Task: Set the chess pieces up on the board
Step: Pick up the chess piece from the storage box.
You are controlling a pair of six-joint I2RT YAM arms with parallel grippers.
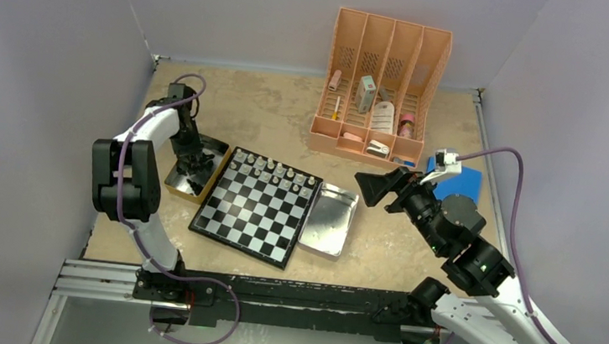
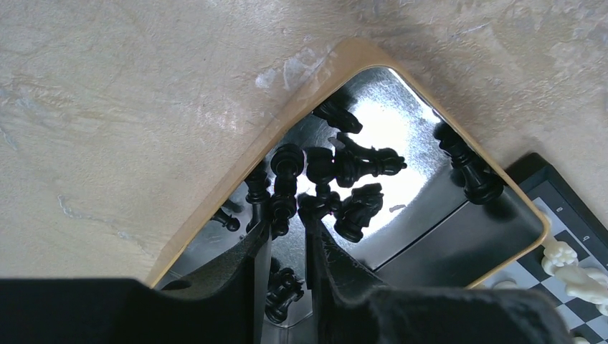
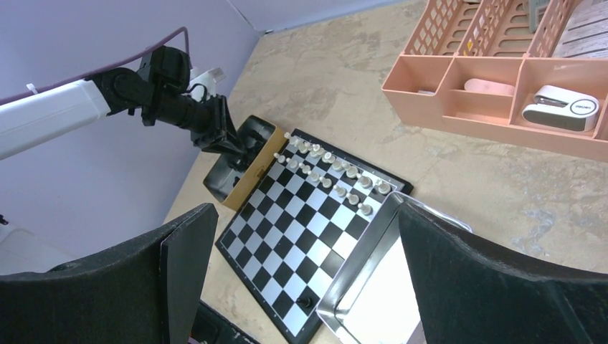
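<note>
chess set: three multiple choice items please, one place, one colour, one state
1. Where does the heap of small black chess pieces lie?
A. in the shiny tan-rimmed metal tin left of the black-and-silver checked chessboard
B. in the peach plastic organiser
C. on the blue pad

2. What colour are the chess figures lined up on the board's far two rows?
A. black
B. silvery-white
C. red

3. How is the right end effector?
A. shut on a piece
B. wide open, holding nothing
C. out of view

Answers: 1 A, the left wrist view shows them piled in the tin; 2 B, both rows look pale; 3 B, its jaws stand far apart, nothing between.
</note>
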